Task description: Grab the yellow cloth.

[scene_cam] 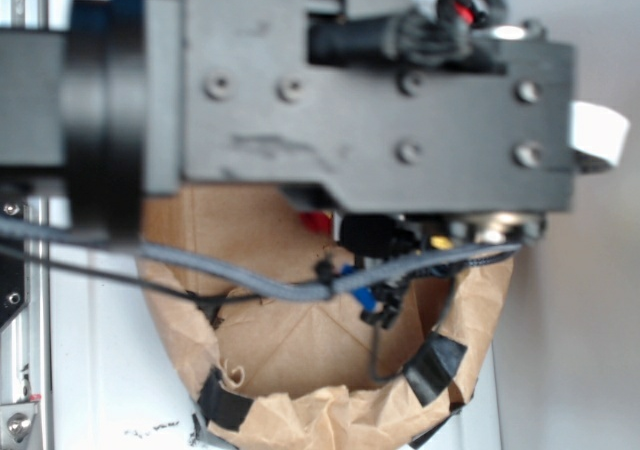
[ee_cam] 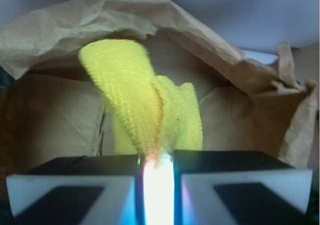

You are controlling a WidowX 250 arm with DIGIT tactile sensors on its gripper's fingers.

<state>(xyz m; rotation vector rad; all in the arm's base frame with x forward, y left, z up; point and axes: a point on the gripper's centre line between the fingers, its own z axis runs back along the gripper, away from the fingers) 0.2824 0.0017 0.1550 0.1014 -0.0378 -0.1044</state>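
Note:
The yellow cloth (ee_cam: pixel 150 105) fills the middle of the wrist view, a bright terry rag hanging in long folds inside a brown paper bag (ee_cam: pixel 50 120). Its near end is pinched between the two black and white jaws of my gripper (ee_cam: pixel 156 160), which is shut on it. A glare of light shines through the narrow slit between the jaws. In the exterior view my black arm (scene_cam: pixel 350 90) covers the top of the frame and only a small yellow speck of the cloth (scene_cam: pixel 439 241) shows under it.
The brown paper bag (scene_cam: pixel 290 350) has a rolled rim held with black tape (scene_cam: pixel 435 365). Something red (scene_cam: pixel 315 221) peeks out below the arm, with blue bits (scene_cam: pixel 365 295) next to it. A grey cable (scene_cam: pixel 250 282) crosses the bag's mouth.

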